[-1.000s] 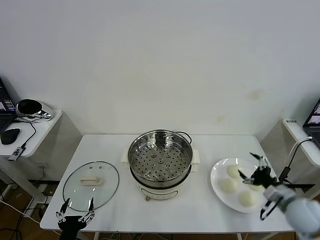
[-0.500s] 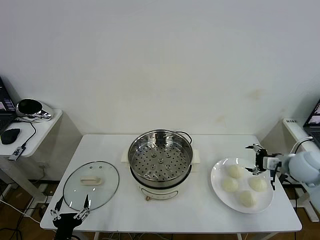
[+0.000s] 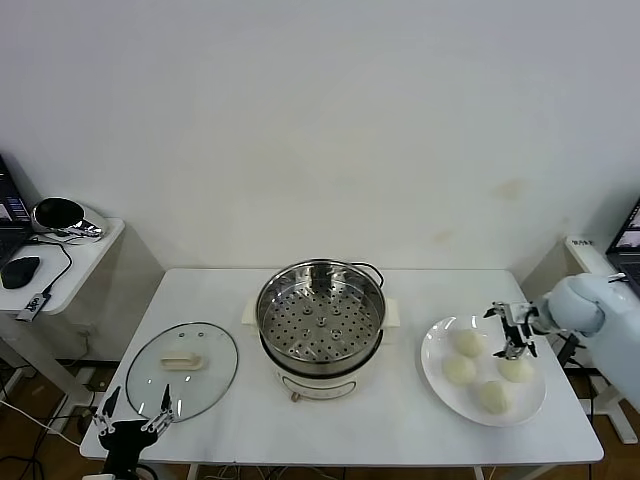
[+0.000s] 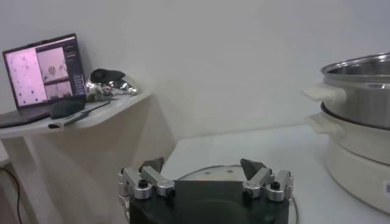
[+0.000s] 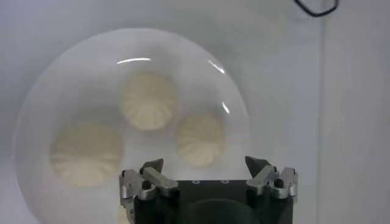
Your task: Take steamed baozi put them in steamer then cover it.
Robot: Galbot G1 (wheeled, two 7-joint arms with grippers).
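Your right end effector [image 3: 512, 331] hangs spread wide and empty over the plate [image 3: 433, 366] of steamed baozi [image 3: 459, 369] at the white desk's [image 3: 400, 420] right end. Left end effector [image 3: 130, 420], also spread and empty, waits by the near edge beside the cover [image 3: 182, 369]. Steamer [image 3: 320, 328] stands mid-desk before a plain white wall [image 3: 320, 120].

Rounded pale-grey right arm [image 3: 580, 308]; each end effector [image 5: 207, 173] has a black body and silver, screw-fastened, black-tipped fingers [image 4: 145, 181].

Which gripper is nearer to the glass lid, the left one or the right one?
Left. The left gripper hovers just past the cover's front rim; the right gripper is far across, over the plate.
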